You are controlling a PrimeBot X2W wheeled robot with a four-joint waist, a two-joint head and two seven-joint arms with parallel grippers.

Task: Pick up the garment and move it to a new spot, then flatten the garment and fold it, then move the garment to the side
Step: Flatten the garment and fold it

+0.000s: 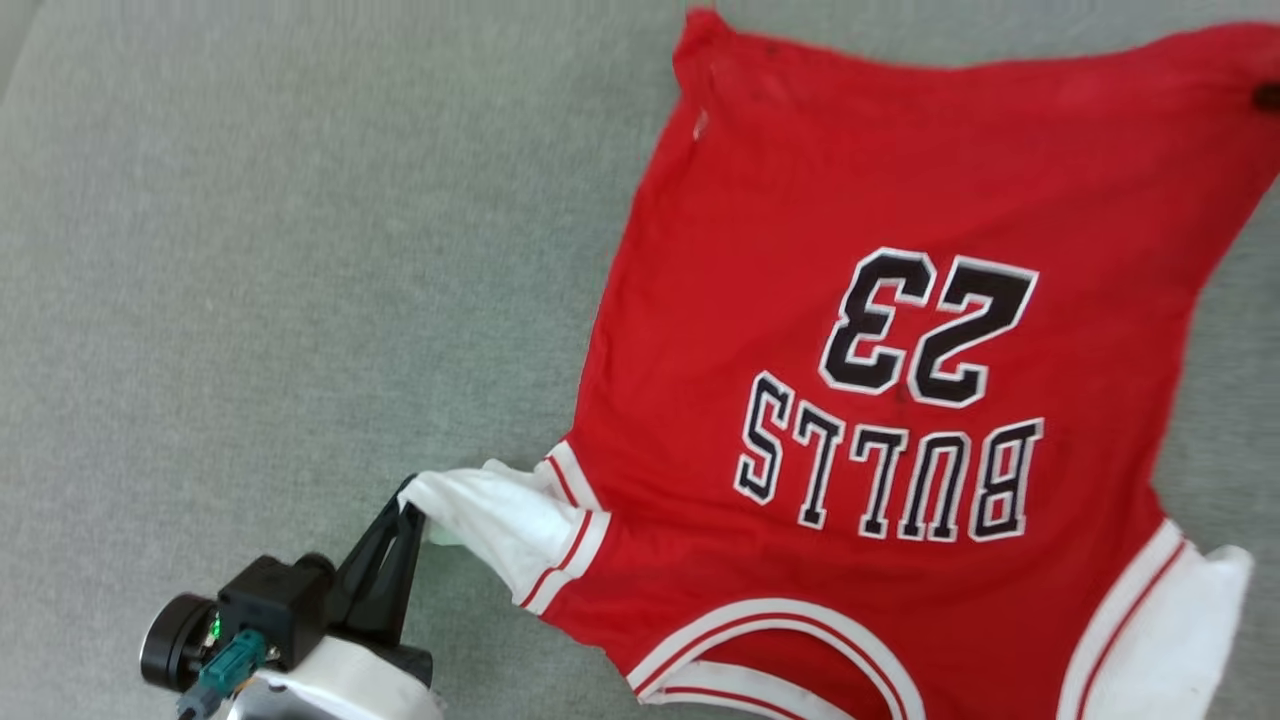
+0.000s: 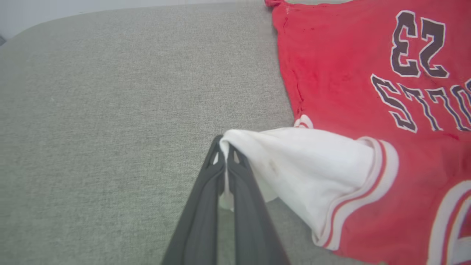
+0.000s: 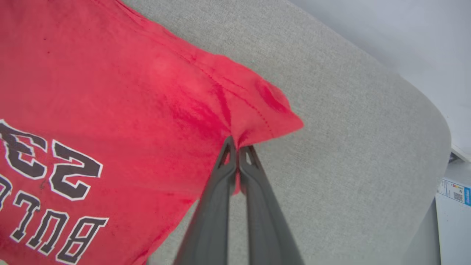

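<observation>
Soft red shirt (image 1: 800, 200) is lying on grey woven cushion (image 1: 250, 250). The left gripper (image 1: 410, 512) is clamping its white sleeve (image 2: 305, 162), the right gripper (image 3: 237, 147) a puckered hem corner (image 3: 272, 110).

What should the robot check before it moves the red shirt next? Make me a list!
1. The left gripper is shut on the white sleeve: ok.
2. The right gripper is shut on the red hem corner: ok.
3. The garment lies flat: not ok, the held sleeve is bunched.
4. Bare grey cushion beside the garment: ok.
5. The other sleeve lies flat: cannot tell, the picture's edge cuts it.
</observation>
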